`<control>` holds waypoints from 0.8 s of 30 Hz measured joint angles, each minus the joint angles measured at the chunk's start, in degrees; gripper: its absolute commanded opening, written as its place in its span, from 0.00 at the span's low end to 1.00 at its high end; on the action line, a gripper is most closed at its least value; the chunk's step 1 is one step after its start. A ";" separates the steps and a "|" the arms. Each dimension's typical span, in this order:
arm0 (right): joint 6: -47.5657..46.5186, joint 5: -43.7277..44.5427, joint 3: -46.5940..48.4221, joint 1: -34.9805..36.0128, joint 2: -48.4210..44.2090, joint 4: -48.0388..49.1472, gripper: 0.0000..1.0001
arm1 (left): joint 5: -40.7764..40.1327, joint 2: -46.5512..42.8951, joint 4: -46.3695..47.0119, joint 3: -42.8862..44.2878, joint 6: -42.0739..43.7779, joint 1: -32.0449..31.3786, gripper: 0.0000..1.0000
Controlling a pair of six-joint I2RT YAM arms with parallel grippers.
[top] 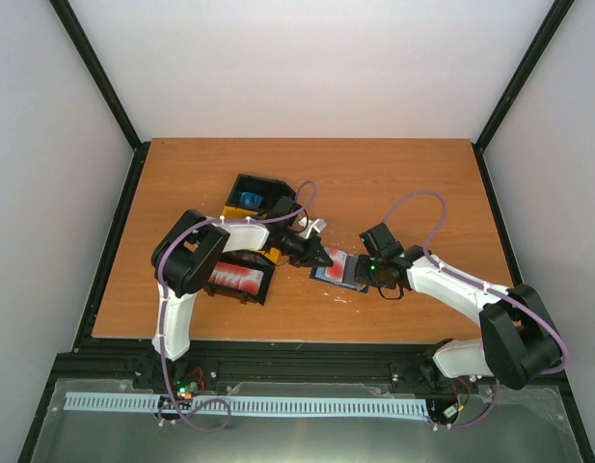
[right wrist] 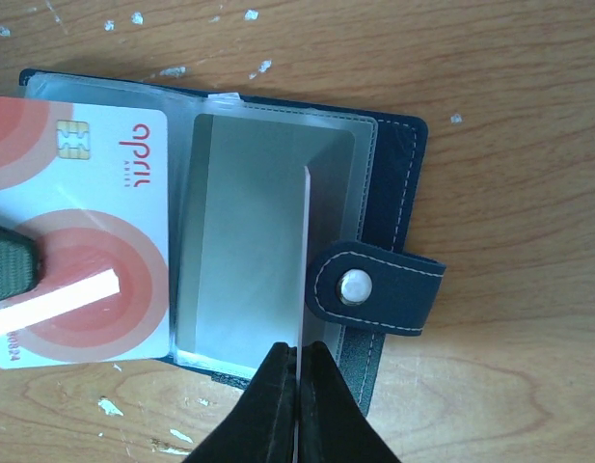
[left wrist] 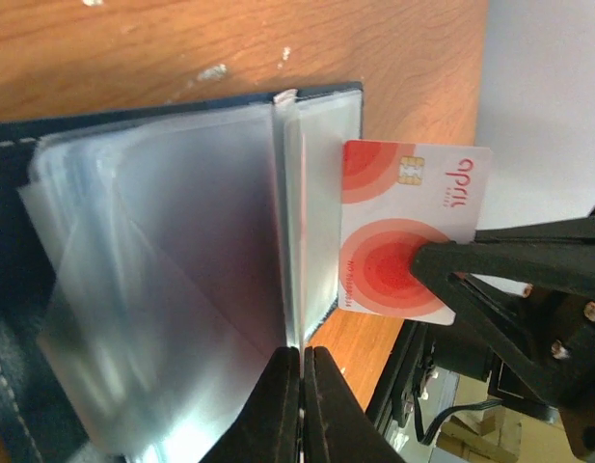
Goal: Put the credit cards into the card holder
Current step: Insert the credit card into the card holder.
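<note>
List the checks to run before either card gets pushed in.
1. Wallet open, tab unsnapped: ok.
2. Right gripper pinching right card: ok.
3. Left gripper pinching left card: ok.
4. Edge of right card in a sleeve mouth: cannot tell in either wrist view.
5. Seating of left card: not ok, it overhangs the wallet's edge.

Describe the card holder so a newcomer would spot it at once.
On the wooden table, look right of the two black-and-yellow bins. The card holder lies open there; unlike them it is a dark blue wallet with clear sleeves and a snap tab.
</note>
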 measured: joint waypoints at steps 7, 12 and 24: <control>-0.61 -0.02 -0.02 -0.02 0.00 0.04 0.03 | 1.05 -1.88 3.48 -1.38 -0.02 0.00 0.01; -0.94 -0.02 -0.02 -0.02 0.00 0.07 0.03 | 1.44 -1.62 3.45 -0.98 0.07 0.00 0.01; -1.05 -0.11 -0.02 -0.02 0.13 0.26 0.03 | 0.90 2.12 0.79 1.09 1.81 0.00 0.01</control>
